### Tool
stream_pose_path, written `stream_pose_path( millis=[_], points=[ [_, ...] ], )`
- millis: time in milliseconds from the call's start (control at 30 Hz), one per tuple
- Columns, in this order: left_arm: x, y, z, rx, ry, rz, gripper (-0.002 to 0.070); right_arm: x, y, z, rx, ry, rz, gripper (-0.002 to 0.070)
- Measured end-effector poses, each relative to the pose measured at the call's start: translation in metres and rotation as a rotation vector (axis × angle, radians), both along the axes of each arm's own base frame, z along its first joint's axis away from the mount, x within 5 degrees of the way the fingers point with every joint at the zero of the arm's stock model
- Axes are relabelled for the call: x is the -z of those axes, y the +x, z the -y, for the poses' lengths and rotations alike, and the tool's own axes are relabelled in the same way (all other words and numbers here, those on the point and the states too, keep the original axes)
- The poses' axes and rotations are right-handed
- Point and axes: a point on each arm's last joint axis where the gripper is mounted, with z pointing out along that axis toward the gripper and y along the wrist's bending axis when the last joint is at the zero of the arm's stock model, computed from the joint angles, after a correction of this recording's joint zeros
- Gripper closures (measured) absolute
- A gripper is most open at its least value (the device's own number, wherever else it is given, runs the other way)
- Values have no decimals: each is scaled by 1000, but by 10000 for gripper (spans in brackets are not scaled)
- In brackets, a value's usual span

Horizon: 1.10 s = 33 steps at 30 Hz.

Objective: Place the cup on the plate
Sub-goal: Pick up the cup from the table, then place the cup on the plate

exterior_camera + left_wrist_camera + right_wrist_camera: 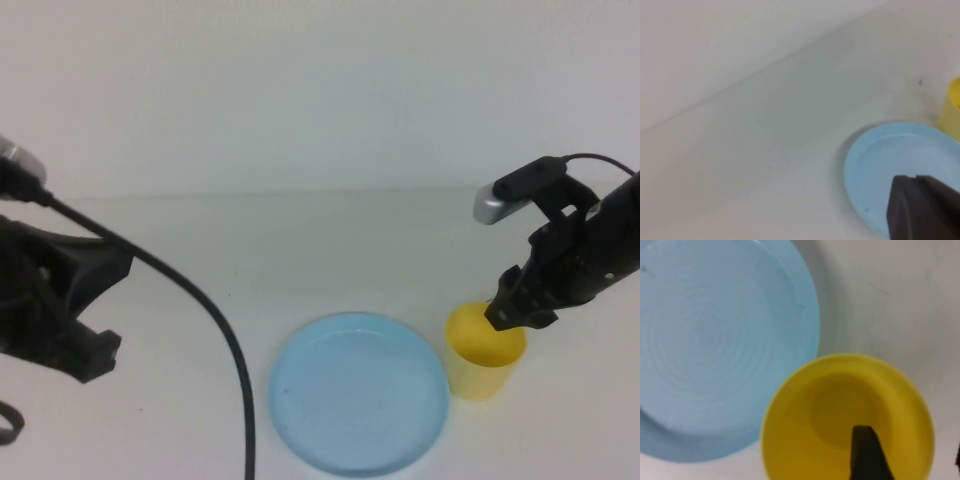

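plain white tabletop (330,250) against a pale wall, nothing much on it besides the two task things. the cup (482,352) stands upright on the table with its mouth facing up, just beside the plate (358,392) on the plate's right side. in the high view they look nearly touching, but the cup is clearly off the plate and on bare table.

the right gripper (508,312) sits right over the cup's rim on the far-right side. from the right wrist view one dark finger (867,454) is dipped inside the cup's mouth, and a sliver of the other shows at the frame edge outside the wall, so the jaws look spread astride the rim and not yet clamped on it. i'd call that parted, straddling the wall, ready to pinch.

the left gripper (80,345) is way off on the left side of the table, well apart from both things. only a dark bit of it (922,207) shows in its own wrist view, but it's closed.

the thing that matters: the plate lies to the cup's left, so once the rim is pinched, my guess is a small lift and a short carry leftward does it. the right arm is obviously the nearer one, and the cup's axis is vertical, which suits the rim pinch.
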Motion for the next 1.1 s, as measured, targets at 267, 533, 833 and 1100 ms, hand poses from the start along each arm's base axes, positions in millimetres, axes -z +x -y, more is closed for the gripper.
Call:
stream_pose_path(
  millis=[267, 533, 833, 1100],
  points=[
    [16, -38, -16, -31, 68, 154, 673, 55, 21, -5, 14, -46, -107, 356],
    [28, -66, -29, -61, 158, 268, 673, 58, 23, -7, 2, -55, -134, 633],
    [64, -71, -50, -339, 56, 145, 673, -38, 16, -39, -124, 11, -26, 637],
    [63, -70, -54, -400, 38, 156, 673, -40, 2, -125, -243, -86, -31, 638]
  ],
)
